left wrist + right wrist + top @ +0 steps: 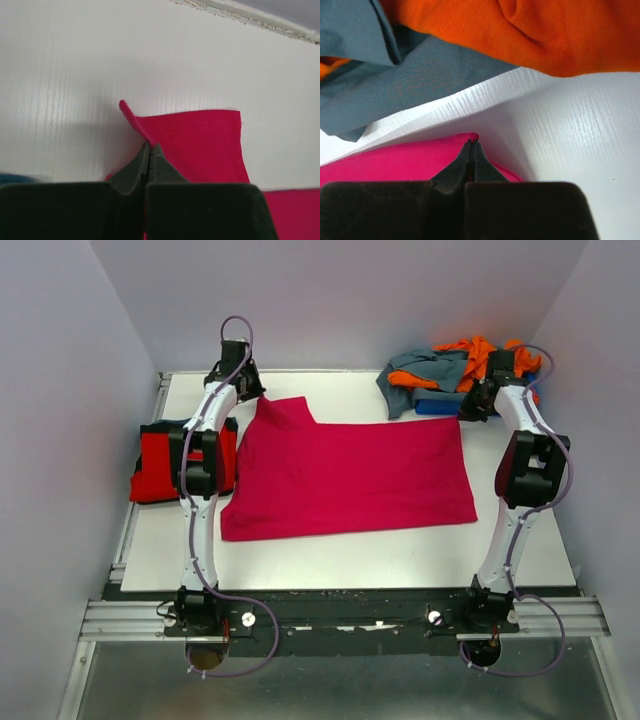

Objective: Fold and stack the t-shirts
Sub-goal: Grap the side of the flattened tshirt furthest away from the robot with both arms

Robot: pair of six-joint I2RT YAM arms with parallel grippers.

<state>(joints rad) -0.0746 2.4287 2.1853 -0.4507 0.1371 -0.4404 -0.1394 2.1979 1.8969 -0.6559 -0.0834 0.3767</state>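
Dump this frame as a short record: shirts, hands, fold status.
magenta t-shirt: folded in half on the table, sleeve out at far left
left hand: shut, pinching the magenta t-shirt's far-left sleeve edge
right hand: shut, pinching its far-right corner
red t-shirt: compact bundle at the table's left edge
orange t-shirt: crumpled, far-right pile
grey-teal t-shirt: crumpled, same pile
blue tray: under that pile, mostly hidden
fold status: magenta t-shirt folded in half lengthwise, not yet finished
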